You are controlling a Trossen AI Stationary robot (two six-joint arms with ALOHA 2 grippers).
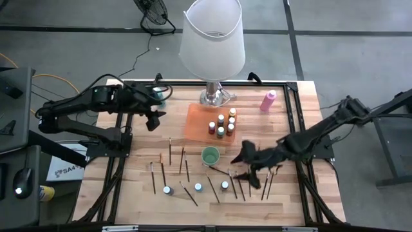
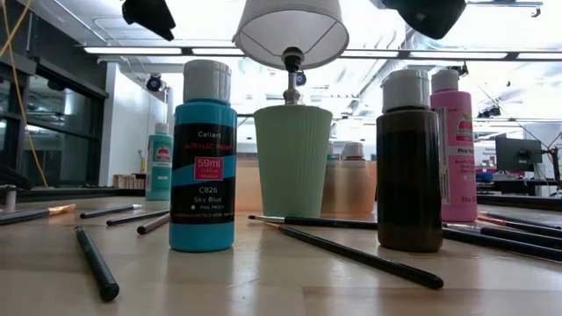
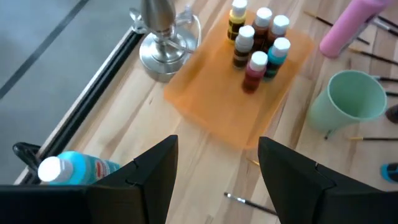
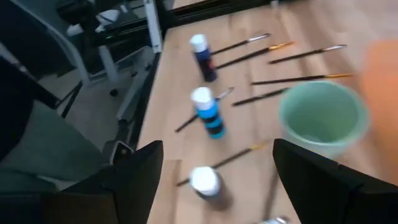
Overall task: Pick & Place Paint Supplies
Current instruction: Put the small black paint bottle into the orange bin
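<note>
Right hand (image 1: 252,169) hovers open over brushes (image 1: 267,182) beside green cup (image 1: 210,155).

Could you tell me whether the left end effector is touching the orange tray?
Apart. The high view shows the left end effector over bare wood, a clear gap from the orange tray.

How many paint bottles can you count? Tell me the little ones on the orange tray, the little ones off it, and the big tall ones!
Little bottles on the orange tray: 6
Loose little bottles standing on the table: 3
Tall pink bottles: 2
Tall teal bottle: 1
Total: 12 bottles in sight
</note>
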